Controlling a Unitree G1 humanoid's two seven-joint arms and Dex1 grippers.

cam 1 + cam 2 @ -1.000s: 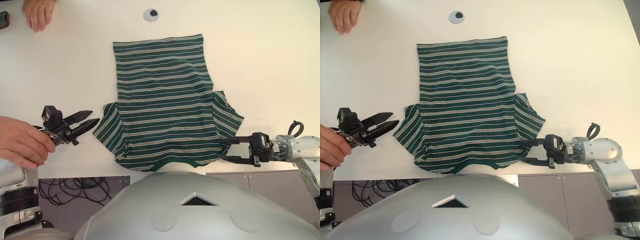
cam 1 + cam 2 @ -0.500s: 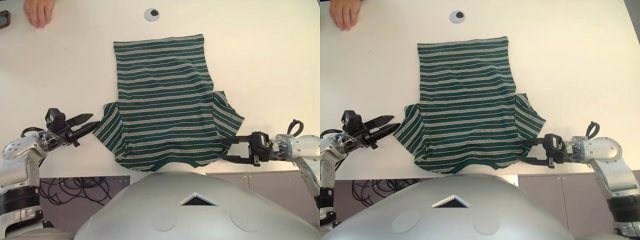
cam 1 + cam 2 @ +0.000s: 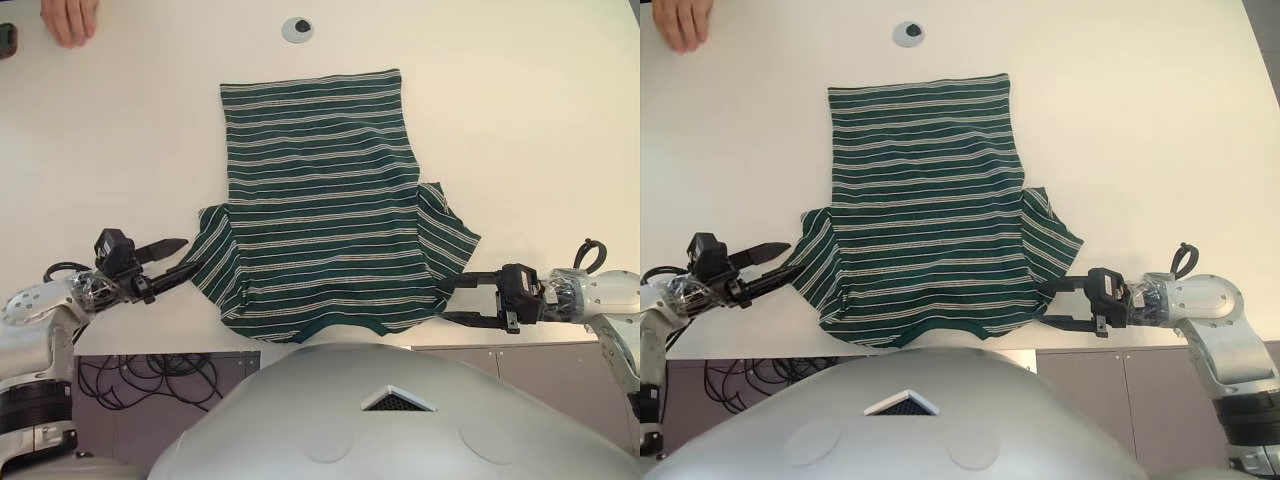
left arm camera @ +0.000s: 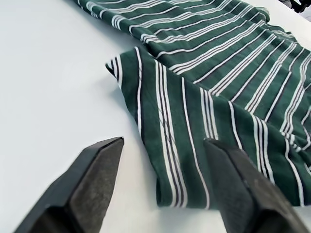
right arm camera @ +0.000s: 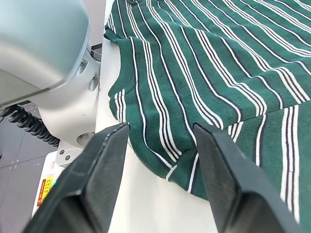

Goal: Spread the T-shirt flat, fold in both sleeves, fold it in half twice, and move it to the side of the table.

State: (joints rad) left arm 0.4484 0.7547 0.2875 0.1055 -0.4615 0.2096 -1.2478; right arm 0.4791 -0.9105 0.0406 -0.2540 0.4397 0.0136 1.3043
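A dark green T-shirt (image 3: 325, 200) with white stripes lies flat on the white table (image 3: 540, 130), its collar toward the near edge and both sleeves spread out. My left gripper (image 3: 185, 257) stands open at the tip of the left sleeve (image 4: 165, 145), its fingers on either side of the sleeve's edge. At the near right, my right gripper (image 3: 452, 299) is open around the shirt's right shoulder, close to the table's near edge.
A small round grey disc (image 3: 296, 29) sits at the far middle of the table. A person's hand (image 3: 68, 17) rests at the far left corner beside a dark object (image 3: 6, 40). Cables (image 3: 140, 380) hang below the table's near left edge.
A person's hand that held my left arm a second ago has let go and gone. My left gripper has moved nearer to the left sleeve. The right gripper has kept still.
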